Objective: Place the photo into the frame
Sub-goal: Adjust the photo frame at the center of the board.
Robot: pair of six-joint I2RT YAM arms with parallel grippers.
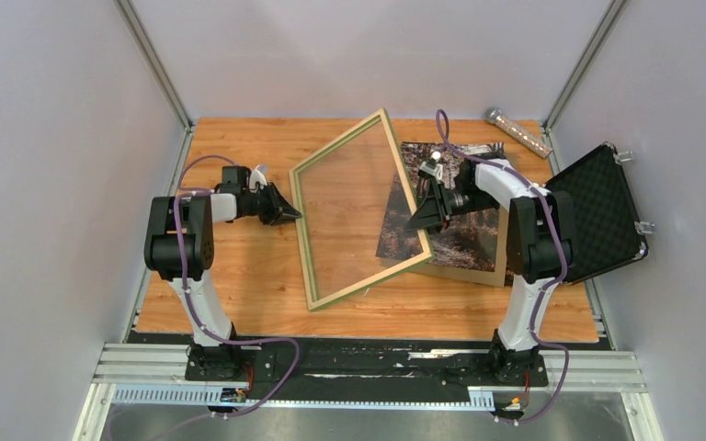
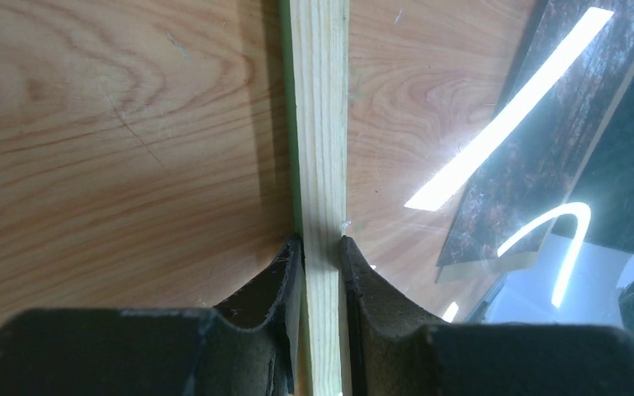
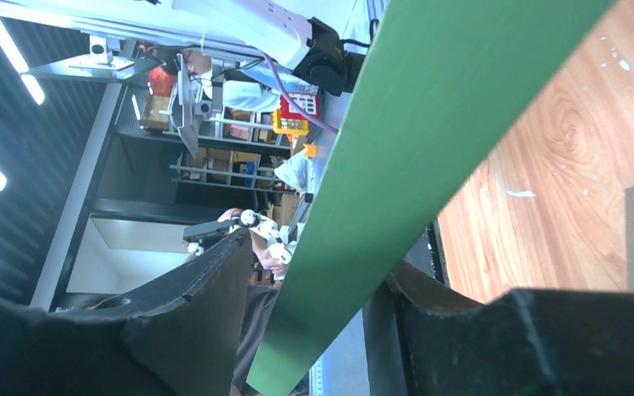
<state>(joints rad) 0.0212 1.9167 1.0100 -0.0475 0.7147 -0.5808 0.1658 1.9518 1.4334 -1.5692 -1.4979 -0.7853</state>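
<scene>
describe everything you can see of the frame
The frame is a large rectangle of thin rails, pale wood on the upturned back, green on the front, holding a clear reflective pane. It sits skewed on the wooden table, its right side raised over the photo. The left end effector is clamped on its left rail; the right end effector straddles the right rail, jaws open.

SITE: robot lab test cell | table: wood-grain top, boxed on three sides by plain grey panels set in aluminium posts | near edge of table: slotted aluminium rails carrying two cabled robot arms | beyond table: storage shelving with boxes, ceiling strip light
</scene>
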